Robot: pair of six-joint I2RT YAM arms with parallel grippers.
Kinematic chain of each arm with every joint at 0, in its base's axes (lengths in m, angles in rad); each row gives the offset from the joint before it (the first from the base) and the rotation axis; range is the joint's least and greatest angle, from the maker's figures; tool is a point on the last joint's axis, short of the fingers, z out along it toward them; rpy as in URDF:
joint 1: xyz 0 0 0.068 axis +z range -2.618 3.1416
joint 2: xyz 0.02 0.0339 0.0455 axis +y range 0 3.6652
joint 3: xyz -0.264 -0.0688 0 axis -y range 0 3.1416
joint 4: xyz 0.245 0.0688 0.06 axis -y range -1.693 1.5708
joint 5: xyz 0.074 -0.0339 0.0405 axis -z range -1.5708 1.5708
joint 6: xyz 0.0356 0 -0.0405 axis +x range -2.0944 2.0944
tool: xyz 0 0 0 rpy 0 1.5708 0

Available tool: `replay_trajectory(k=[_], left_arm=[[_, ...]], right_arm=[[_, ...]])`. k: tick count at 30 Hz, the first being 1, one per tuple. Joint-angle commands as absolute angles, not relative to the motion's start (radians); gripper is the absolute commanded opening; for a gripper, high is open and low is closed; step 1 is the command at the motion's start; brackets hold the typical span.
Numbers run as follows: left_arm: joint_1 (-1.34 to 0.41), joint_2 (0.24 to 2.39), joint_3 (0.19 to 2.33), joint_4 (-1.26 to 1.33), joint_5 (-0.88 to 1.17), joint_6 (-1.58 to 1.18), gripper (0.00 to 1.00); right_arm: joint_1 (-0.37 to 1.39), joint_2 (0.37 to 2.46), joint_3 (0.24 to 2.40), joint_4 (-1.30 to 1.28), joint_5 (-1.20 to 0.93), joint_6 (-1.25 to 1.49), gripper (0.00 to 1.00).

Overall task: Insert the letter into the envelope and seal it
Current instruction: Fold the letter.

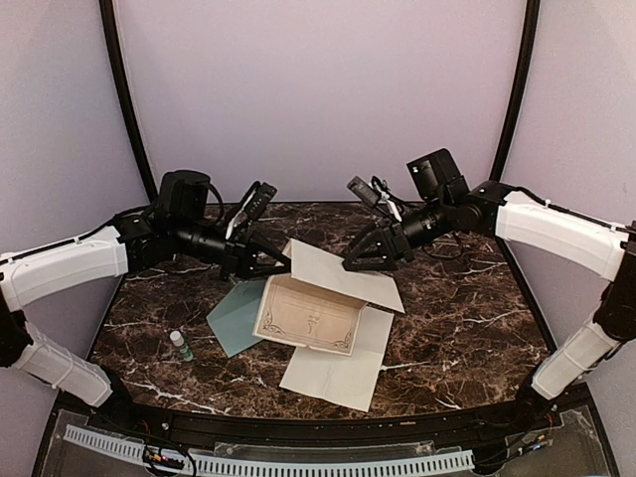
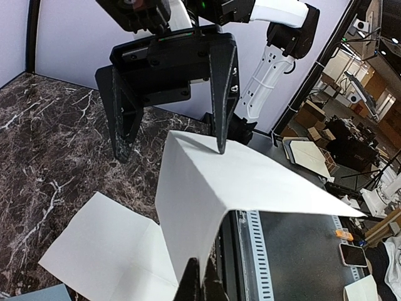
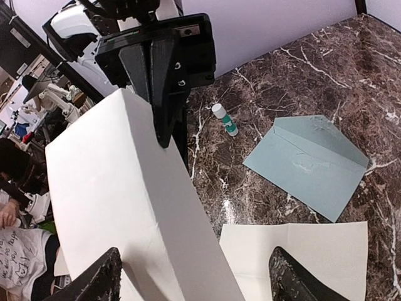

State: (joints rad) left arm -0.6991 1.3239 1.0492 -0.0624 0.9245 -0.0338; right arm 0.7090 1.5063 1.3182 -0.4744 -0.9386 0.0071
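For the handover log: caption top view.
Left gripper pinches the letter, fold raised; open right gripper opposite; envelope alongside.

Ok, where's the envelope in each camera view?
Top external: envelope left of centre, partly under the letter.
Left wrist: seemingly just a teal sliver in the bottom-left corner.
Right wrist: right of centre, fully in view.
Shared landmark: the letter, in all three.
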Motion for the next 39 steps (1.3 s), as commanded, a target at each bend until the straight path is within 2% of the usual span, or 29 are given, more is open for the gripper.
replay_trajectory(k=[1,3,10,18,21,24,35,36,38,39], left_arm=[[-0.706,1.323,1.092,-0.076,0.972,-0.032,0.00],[-0.709,1.324,1.095,-0.077,0.977,-0.033,0.00],[-0.718,1.338,1.114,-0.102,1.008,-0.027,0.00],[-0.719,1.367,1.133,-0.128,1.048,-0.027,0.00],[-0.719,1.375,1.138,-0.132,1.055,-0.031,0.00],[-0.719,1.380,1.144,-0.134,1.062,-0.037,0.00],[-0.719,1.392,1.152,-0.119,1.090,-0.059,0.00],[-0.719,1.394,1.152,-0.120,1.090,-0.059,0.00],[-0.719,1.396,1.153,-0.118,1.092,-0.061,0.00],[-0.719,1.396,1.153,-0.117,1.091,-0.061,0.00]], right_arm=[[0.730,1.517,1.316,-0.443,-0.961,0.022,0.69],[0.733,1.522,1.313,-0.427,-0.969,0.032,0.58],[0.745,1.549,1.337,-0.418,-1.015,0.022,0.36],[0.754,1.556,1.381,-0.470,-1.028,-0.018,0.28],[0.755,1.550,1.379,-0.465,-1.044,-0.020,0.19],[0.758,1.549,1.373,-0.465,-1.049,-0.020,0.07],[0.771,1.554,1.366,-0.482,-1.063,-0.037,0.10],[0.771,1.554,1.366,-0.482,-1.064,-0.038,0.09],[0.773,1.554,1.366,-0.483,-1.059,-0.040,0.00],[0.773,1.553,1.365,-0.481,-1.055,-0.039,0.00]])
